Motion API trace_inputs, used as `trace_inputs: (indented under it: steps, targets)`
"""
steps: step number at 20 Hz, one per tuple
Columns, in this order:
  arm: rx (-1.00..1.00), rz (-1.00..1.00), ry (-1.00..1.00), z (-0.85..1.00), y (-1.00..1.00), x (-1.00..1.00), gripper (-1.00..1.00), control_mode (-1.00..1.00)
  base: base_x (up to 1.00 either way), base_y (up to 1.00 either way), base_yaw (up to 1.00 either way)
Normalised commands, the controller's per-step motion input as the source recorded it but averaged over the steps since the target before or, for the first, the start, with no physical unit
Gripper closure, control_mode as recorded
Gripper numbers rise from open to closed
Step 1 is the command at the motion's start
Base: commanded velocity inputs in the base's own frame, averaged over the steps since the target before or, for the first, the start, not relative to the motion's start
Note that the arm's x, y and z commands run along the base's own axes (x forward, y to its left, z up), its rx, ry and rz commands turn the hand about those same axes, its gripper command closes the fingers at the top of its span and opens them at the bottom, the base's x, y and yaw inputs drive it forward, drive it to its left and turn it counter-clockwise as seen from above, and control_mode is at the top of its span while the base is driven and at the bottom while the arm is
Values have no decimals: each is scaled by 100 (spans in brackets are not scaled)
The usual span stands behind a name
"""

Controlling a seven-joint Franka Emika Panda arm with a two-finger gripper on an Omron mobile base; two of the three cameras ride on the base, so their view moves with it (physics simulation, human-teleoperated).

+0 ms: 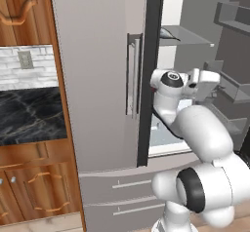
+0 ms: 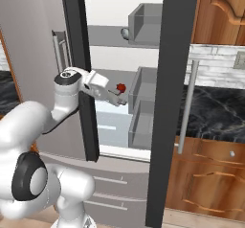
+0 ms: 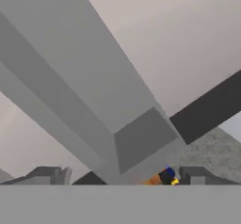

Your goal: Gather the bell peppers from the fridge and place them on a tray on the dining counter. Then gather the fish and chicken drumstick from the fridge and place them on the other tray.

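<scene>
Fridge [image 1: 97, 80] dominates, grey French-door unit, one door open with dark edge seal showing, drawers [image 1: 122, 187] below. Wood cabinets [image 2: 210, 169] and a black marble worktop [image 2: 215, 112] with white brick backsplash flank it on either side. Arm [image 1: 205, 138] rises from the base, elbow bent, forearm reaching forward into the open fridge compartment at about mid-shelf height, hand roughly level and pointing inward. Gripper [image 2: 119, 99] sits inside the opening, just beside the door bins [image 2: 143, 107]; jaws spread wide, nothing between them, not touching anything I can make out. Right base view shows a small red item [image 2: 121, 86] just past the gripper on the shelf, likely a bell pepper but too small to confirm; the left base view has the hand in front of that spot. Left base view shows the closed door's handle [image 1: 132, 75] and an upper glass shelf [image 1: 185, 35] with a dark shape on it, unclear what. Right base view shows a small rounded grey object [image 2: 125, 32] on the upper shelf beside a bin, can't identify. Hand view is rolled, looking at grey fridge panels and a bin corner [image 3: 141, 138] close up, plus a small orange-and-blue object [image 3: 164, 177] low between the finger tips [image 3: 47, 175], too blurred to name. Trays and dining worktop not located from here.
</scene>
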Motion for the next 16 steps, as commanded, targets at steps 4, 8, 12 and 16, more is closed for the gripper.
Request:
trace_inputs:
  steps: [4, 8, 12, 16]
  targets:
    - [-2, 16, -19, 1, 75, -58, -100, -100, 0, 0, 0]
    - [9, 31, 0, 8, 61, -45, -100, -100, 0, 0, 0]
    - [18, 26, 0, 12, 90, 0, -100, -100, 0, 0, 0]
    - [25, 31, 4, 21, 86, 0, -100, -100, 0, 0, 0]
